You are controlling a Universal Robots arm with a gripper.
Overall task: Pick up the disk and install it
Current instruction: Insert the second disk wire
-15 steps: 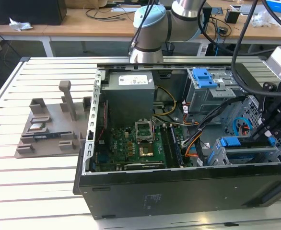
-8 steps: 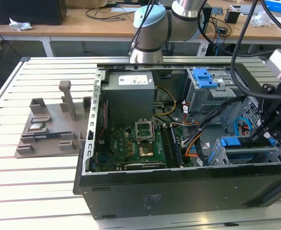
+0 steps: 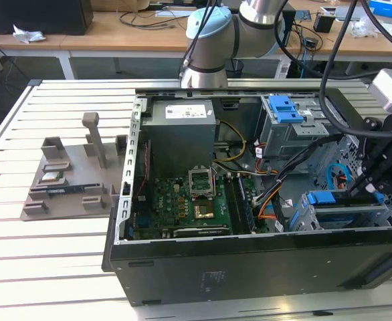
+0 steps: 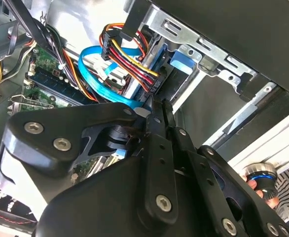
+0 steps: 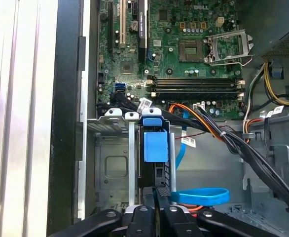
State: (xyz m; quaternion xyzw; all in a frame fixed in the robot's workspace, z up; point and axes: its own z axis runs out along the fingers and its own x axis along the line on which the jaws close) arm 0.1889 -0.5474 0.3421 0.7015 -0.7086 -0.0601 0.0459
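Black gripper linkage (image 5: 157,195) filled the near field in both wrist views, its two fingertips (image 4: 157,111) drawn together with no visible gap, pressed against the rear edge of the disk (image 5: 153,148).

Disk: stood on edge in a slot of the lower grey drive cage (image 5: 110,163), blue carrier rail and blue tab facing outward. Metal cage walls sat close on both sides of it; the neighbouring slot toward the case wall stood vacant. In the exterior view the disk's blue rail (image 3: 330,198) showed at the top of that cage, near the case's front corner on the exterior view's right, with the gripper (image 3: 358,190) just beside it.

Cables: a blue flat cable (image 5: 201,196) looped just beside the disk's rear; a black bundle (image 5: 243,148) and orange wires crossed the open floor between cage and motherboard (image 5: 184,54). In the second wrist view a red-yellow-black power lead (image 4: 129,59) ended at a connector touching the drive area.

Computer case (image 3: 249,261): lay on its side, open upward, on a slatted metal table (image 3: 42,254). Upper drive cage with a blue bracket (image 3: 284,108) stood well apart from the disk.

Grey fixture (image 3: 72,180): rested on the table outside the case, at the exterior view's left.
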